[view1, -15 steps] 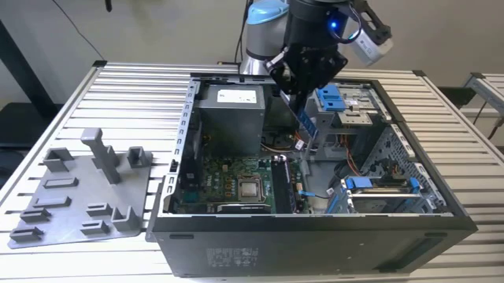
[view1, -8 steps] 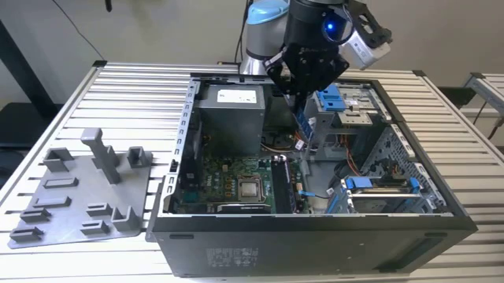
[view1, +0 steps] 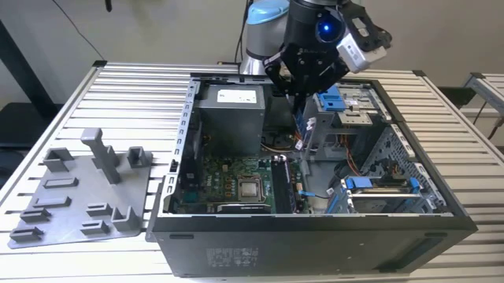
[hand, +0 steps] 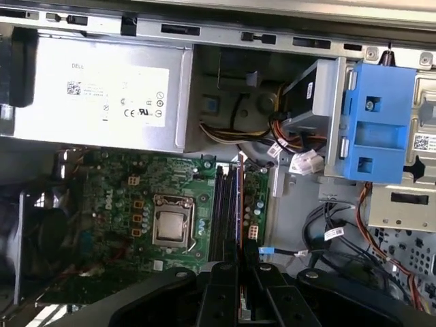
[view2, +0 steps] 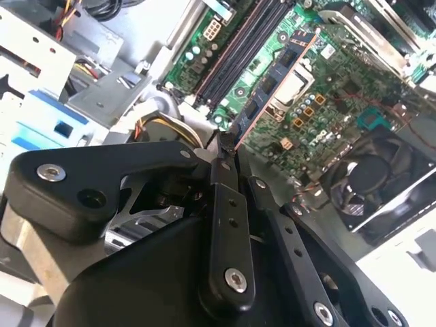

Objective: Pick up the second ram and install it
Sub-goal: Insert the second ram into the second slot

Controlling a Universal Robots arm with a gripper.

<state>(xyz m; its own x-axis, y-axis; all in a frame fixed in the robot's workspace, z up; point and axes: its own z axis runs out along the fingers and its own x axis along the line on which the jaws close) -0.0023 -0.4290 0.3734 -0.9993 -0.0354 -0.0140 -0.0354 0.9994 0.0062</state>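
Roughly halfway, by the look of it: pick-up done, install not yet. The claw is closed tight on the second ram, gripping it by one end so the stick hangs upright inside the open PC case, above the motherboard & near the long black memory slots. In the second wrist view the fingertips pinch the ram's end, w/ the board running out over the slots but clear of them, not seated. Whether a neighbouring slot is filled, can't tell. Left to do, as I judge it: line up w/ a slot & press home. The case lies on its side on a slatted metal worktop, side panel off, w/ the power supply & CPU socket exposed. A grey holder plate w/ upright blocks sits on the worktop at the exterior view's left, just beside the case; no stick visible on it. Plain pale wall behind; edge of another slatted bench at the exterior view's right.
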